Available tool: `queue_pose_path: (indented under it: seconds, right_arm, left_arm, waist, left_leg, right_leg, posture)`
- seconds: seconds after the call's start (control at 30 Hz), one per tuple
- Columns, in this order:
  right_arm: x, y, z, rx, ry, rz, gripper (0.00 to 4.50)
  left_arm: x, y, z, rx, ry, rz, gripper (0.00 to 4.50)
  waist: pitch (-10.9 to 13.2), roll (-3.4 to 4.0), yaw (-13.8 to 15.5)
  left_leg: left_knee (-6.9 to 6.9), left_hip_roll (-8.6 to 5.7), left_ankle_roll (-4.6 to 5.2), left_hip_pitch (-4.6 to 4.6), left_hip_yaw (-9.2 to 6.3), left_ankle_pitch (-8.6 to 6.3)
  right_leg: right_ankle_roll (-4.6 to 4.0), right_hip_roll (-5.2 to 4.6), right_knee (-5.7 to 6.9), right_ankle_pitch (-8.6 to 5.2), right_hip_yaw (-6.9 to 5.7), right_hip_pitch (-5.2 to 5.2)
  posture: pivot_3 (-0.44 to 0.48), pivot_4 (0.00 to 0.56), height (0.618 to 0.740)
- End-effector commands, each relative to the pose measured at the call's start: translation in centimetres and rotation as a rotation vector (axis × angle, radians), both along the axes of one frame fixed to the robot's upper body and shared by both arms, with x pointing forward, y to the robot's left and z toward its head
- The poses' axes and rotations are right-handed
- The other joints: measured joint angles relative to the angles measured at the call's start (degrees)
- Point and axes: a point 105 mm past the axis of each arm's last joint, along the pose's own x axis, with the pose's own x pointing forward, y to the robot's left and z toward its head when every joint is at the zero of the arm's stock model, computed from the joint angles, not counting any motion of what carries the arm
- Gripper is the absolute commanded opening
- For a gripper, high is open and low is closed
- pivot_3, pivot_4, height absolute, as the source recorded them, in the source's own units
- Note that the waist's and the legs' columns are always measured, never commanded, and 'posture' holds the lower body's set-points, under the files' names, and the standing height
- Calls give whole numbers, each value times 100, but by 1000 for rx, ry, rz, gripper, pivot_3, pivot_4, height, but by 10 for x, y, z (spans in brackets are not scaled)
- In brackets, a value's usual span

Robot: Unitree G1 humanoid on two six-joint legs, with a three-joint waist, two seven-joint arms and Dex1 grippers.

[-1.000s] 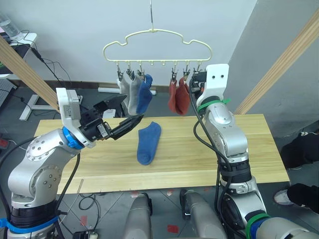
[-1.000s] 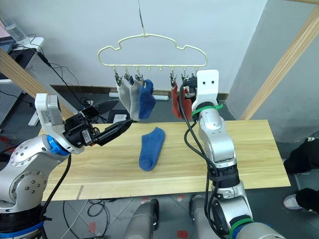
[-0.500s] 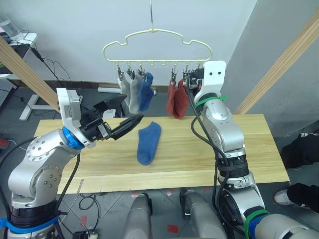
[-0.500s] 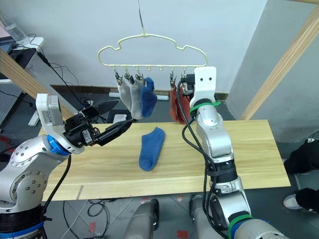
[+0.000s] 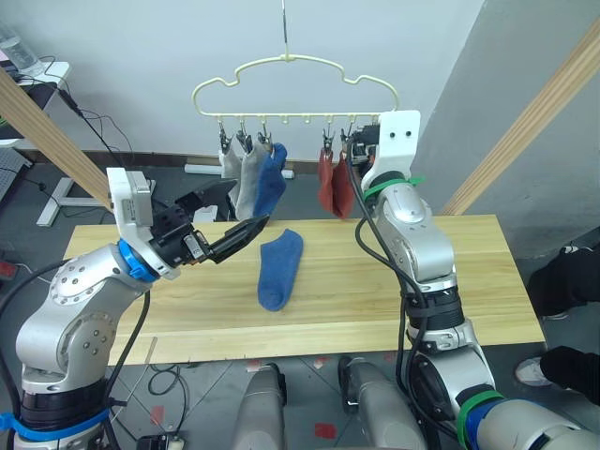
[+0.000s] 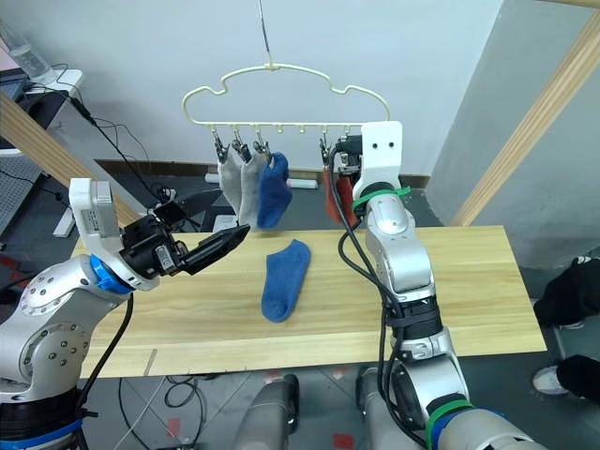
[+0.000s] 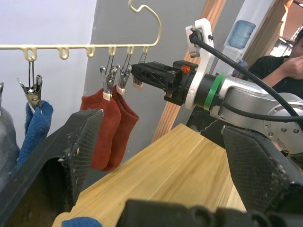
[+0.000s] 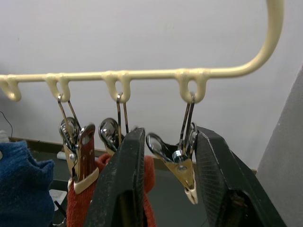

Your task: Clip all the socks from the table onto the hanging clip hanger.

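Overhead, the pale yellow clip hanger [image 5: 295, 86] hangs by its hook above the far edge of the tabletop [image 5: 487, 281], already carrying two grey socks [image 5: 240, 174] and a blue sock [image 5: 271, 176] on its left clips and two rust-red socks [image 5: 329, 184] toward its right. To the left, the left end effector [image 5: 230, 221] hovers over the tabletop's far left part with fingers spread wide and nothing between them. At the tabletop's middle lies the last blue sock [image 5: 279, 269], flat and untouched, its length running from near edge toward far edge. To the right, the right end effector [image 8: 165, 189] is raised to the hanger's rightmost clip [image 8: 182, 161], its fingers parted narrowly on either side of the metal clip, apparently without squeezing it.

Risks from here are plain enough. The hanger swings freely on a thin hook, so a push from the right arm could set it rocking, shake the red pair loose or carry the empty clip away from the fingers. A limp sock lifted by one end may fold or slip before it reaches the clip.
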Motion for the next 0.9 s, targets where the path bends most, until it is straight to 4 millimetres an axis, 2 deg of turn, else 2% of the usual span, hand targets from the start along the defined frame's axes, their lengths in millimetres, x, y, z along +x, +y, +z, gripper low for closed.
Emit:
queue_pose_path:
  seconds: [0.03, 0.33, 0.57, 0.8, 0.9]
  right_arm:
    - [-4, 1, 20, 18, -75, -1, 1570]
    - [-4, 3, 21, 18, -81, 15, 1570]
    - [-5, 2, 20, 14, -80, 12, 27]
    - [-7, -6, 22, 11, -59, 42, 27]
    - [-8, -18, 26, 8, -41, 63, 27]
  left_arm:
    - [-4, -4, 7, 7, -50, -16, 4500]
    - [-4, -5, 7, 9, -50, -16, 4500]
    - [-4, -5, 6, 7, -48, -15, 4500]
    - [-5, -5, 4, 7, -38, -13, 4500]
    - [-5, -5, 1, 5, -30, -13, 4500]
  waist:
    - [0, 0, 0]
    - [0, 0, 0]
    - [0, 0, 0]
    - [0, 1, 1]
    - [2, 3, -1]
  left_leg:
    - [0, 0, 0, 0, 0, 0]
    - [0, 0, 0, 0, 0, 0]
    - [-1, 0, 0, 0, 0, 0]
    - [-1, 0, 0, -1, 1, 0]
    - [-1, 0, 0, -1, 0, 0]
  right_leg:
    - [0, 0, 0, 0, 0, 0]
    - [0, 0, 0, 0, 0, 0]
    - [0, 0, -1, 0, 0, 0]
    - [0, 0, -1, 0, 1, 0]
    - [0, 0, -1, 0, 0, 0]
  posture:
    - [96, 312, 740]
    - [94, 308, 740]
    - [93, 313, 740]
    - [88, 318, 740]
    - [76, 321, 740]
